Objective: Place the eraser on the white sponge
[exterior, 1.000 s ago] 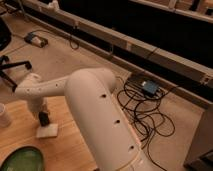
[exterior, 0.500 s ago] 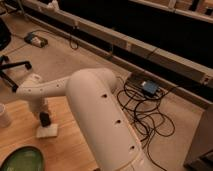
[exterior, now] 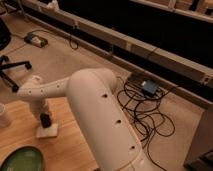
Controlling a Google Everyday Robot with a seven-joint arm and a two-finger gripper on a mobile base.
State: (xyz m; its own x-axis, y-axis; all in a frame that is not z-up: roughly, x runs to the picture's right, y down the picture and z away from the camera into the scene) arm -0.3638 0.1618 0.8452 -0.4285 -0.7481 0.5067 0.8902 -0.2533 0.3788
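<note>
Little can be seen to have changed since the frame a second ago: the arm stands in nearly the same pose and the dark block sits where it did.

Biggest in view is the white robot arm [exterior: 95, 117], which rises from the near right and bends left over the wooden table [exterior: 70, 142]. Its forearm reaches toward the far left edge of the table, then turns down to the gripper [exterior: 45, 119], which hangs just over the pale pad. Whether it is grasping or has let go cannot be told.

Beyond the table lies beige carpet [exterior: 75, 55], with a tangle of black cables [exterior: 145, 112] to the right and a small blue-grey box [exterior: 149, 87] among them. A black office chair [exterior: 7, 60] stands at the far left.

On the table's near left edge is a green plate [exterior: 22, 160], partly cut off. A white cup [exterior: 4, 116] shows at the left edge.

The white sponge [exterior: 46, 131] lies flat on the table beneath the gripper. The eraser [exterior: 45, 120] stands on it, right at the gripper's tip.
</note>
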